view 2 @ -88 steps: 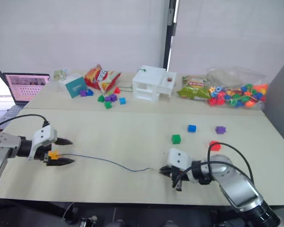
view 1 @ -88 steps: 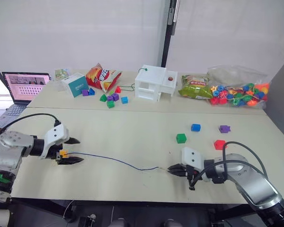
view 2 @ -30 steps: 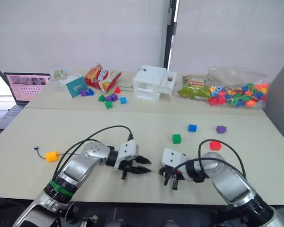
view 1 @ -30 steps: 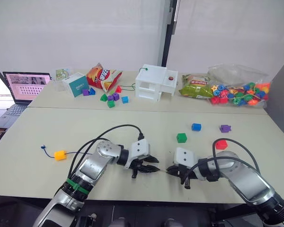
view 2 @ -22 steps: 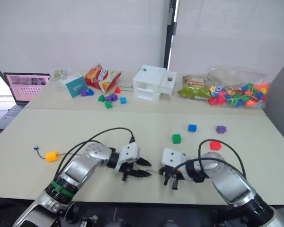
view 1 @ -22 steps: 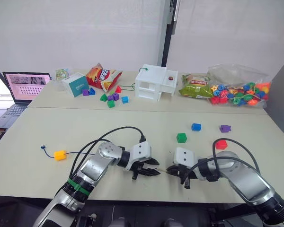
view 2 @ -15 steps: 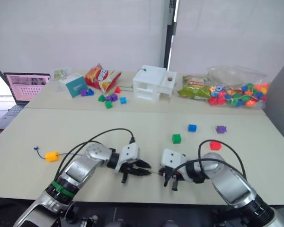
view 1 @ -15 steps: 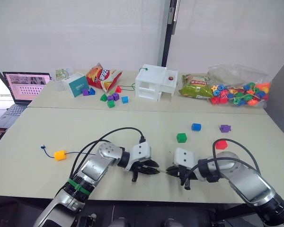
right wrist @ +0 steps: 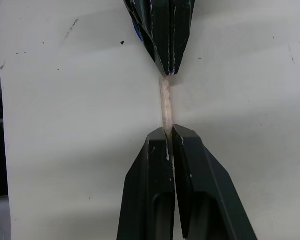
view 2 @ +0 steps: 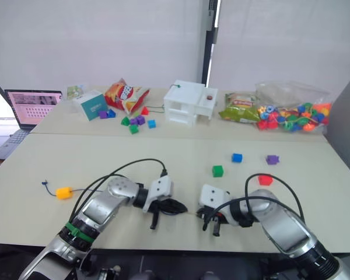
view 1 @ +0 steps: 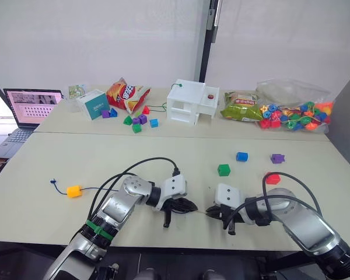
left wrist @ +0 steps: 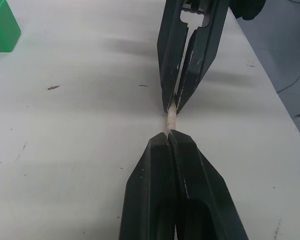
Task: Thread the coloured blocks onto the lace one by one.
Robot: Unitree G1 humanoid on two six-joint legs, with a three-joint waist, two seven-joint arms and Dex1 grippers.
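My left gripper (view 1: 191,205) and right gripper (view 1: 209,210) meet tip to tip near the table's front edge. Both are shut on the lace, whose stiff pale tip (right wrist: 165,102) bridges the short gap between them. In the left wrist view my own left gripper (left wrist: 169,134) pinches one end and the right gripper (left wrist: 174,107) the other. The dark-blue cord runs left to the yellow-orange block (view 1: 74,191), which sits on it near its knotted end (view 1: 53,182). The green block (view 1: 223,170), blue block (view 1: 241,156), purple block (view 1: 276,158) and red block (view 1: 272,178) lie loose to the right.
On the back table stand a white box (view 1: 192,102), a snack bag (view 1: 126,94), a teal box (view 1: 95,104), several small blocks (view 1: 137,121), a green packet (view 1: 240,108) and a bag of beads (view 1: 291,111). A laptop (view 1: 30,107) is at far left.
My left gripper left the yellow-orange block at the far left, came to the centre and has now closed on the lace beside its tip. The right gripper stayed shut in place.
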